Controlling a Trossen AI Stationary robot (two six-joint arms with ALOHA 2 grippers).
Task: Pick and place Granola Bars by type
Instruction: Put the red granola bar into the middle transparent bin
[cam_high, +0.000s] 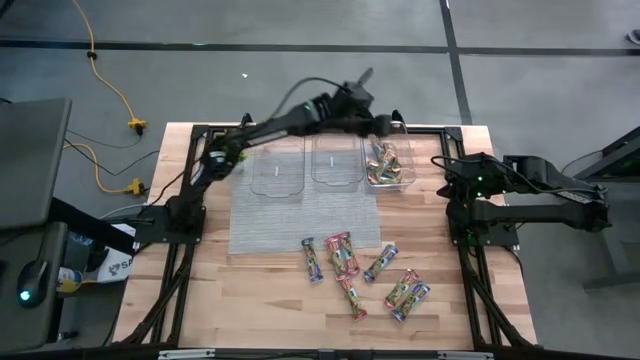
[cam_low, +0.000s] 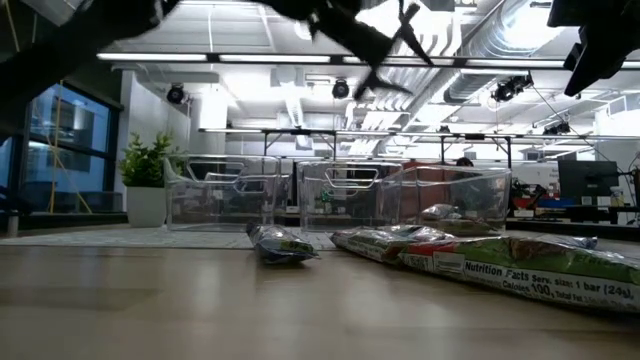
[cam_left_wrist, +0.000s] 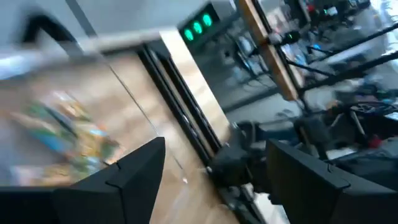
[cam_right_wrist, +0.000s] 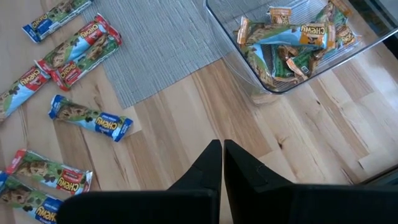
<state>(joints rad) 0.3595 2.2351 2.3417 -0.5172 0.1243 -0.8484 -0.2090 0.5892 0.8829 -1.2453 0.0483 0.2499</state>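
Observation:
Several granola bars (cam_high: 385, 160) lie in the rightmost of three clear tubs (cam_high: 405, 178) at the table's far side; the right wrist view shows them as green-tan bars (cam_right_wrist: 292, 43). More bars in red, blue and green wrappers lie loose (cam_high: 345, 255) on the wood near the front (cam_right_wrist: 87, 118). My left gripper (cam_high: 388, 127) hovers above that tub's far end, open and with nothing between its fingers (cam_left_wrist: 214, 180). My right gripper (cam_right_wrist: 222, 155) is shut and waits over bare wood at the table's right (cam_high: 448, 166).
Two other clear tubs (cam_high: 278, 170) (cam_high: 335, 160) hold no bars and stand left of the filled one, on a grey mat (cam_high: 300, 215). A small potted plant (cam_low: 148, 180) shows far left in the low view. Bare wood lies left of the loose bars.

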